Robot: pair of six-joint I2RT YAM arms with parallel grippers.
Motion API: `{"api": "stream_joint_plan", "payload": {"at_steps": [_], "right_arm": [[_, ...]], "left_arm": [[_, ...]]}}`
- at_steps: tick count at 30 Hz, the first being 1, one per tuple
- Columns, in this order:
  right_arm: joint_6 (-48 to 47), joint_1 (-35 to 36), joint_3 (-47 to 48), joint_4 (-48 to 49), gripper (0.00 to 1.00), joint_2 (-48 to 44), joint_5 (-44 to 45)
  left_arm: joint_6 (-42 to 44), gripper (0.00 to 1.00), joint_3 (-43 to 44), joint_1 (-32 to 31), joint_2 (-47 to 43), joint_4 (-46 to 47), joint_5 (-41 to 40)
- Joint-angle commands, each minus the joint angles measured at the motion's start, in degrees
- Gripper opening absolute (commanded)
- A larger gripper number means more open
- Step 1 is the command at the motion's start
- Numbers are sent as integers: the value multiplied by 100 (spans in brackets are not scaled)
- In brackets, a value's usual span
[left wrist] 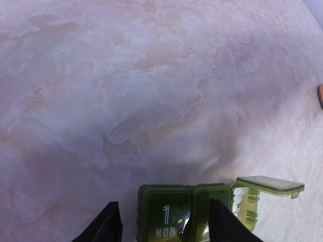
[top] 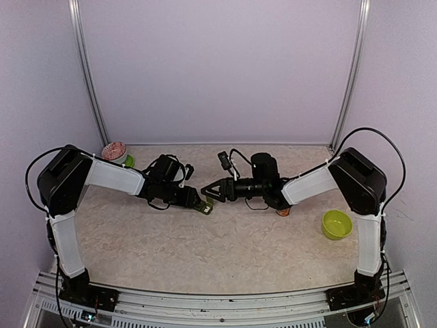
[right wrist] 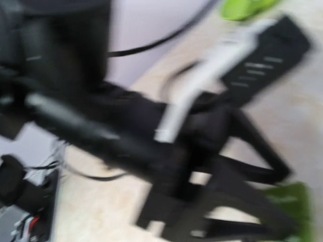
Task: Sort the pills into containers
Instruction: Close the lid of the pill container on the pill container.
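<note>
1. Three joined dark green compartments, the containers [left wrist: 165,217], lie mid-table, well apart from the lime-green bowl [top: 336,224], toward the left arm's side of it.
2. One end lid [left wrist: 267,185] stands flipped up, and white pills [left wrist: 239,194] show inside that compartment. The lid marked MON and the one beside it look closed.
3. The left gripper [left wrist: 163,201] sits over the strip with its jaws parted, straddling the MON lid. A gap shows beside one finger, so I read this as bracing the strip rather than clamping it.
4. The right gripper [top: 205,190] noses in from the bowl's side, its tip just beside the strip. Its own camera is a blur, and I cannot tell whether its jaws are parted or closed.
5. My guess at the step: one compartment is served and two are left, so the work is at the lids, either closing the filled one or prising up the next.
6. The next move calls for a small, careful touch at a lid edge, with the strip pinned so it does not skate across the table [left wrist: 126,101].
</note>
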Motion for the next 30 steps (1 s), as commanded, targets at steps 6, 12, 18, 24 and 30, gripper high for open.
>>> {"api": "stream_joint_plan", "payload": {"at_steps": [6, 12, 18, 24, 30], "right_arm": [[-87, -108, 347, -596, 65, 459, 306], [-194, -91, 539, -800, 63, 688, 37], [-282, -13, 521, -780, 59, 731, -136], [-295, 60, 534, -800, 53, 846, -266], [-267, 128, 609, -923, 43, 996, -248]], "left_arm": [[91, 57, -133, 62, 93, -408, -74], [80, 56, -126, 68, 102, -406, -82], [62, 55, -126, 70, 128, -408, -85], [71, 54, -103, 82, 115, -446, -91], [80, 54, -90, 91, 84, -477, -108]]}}
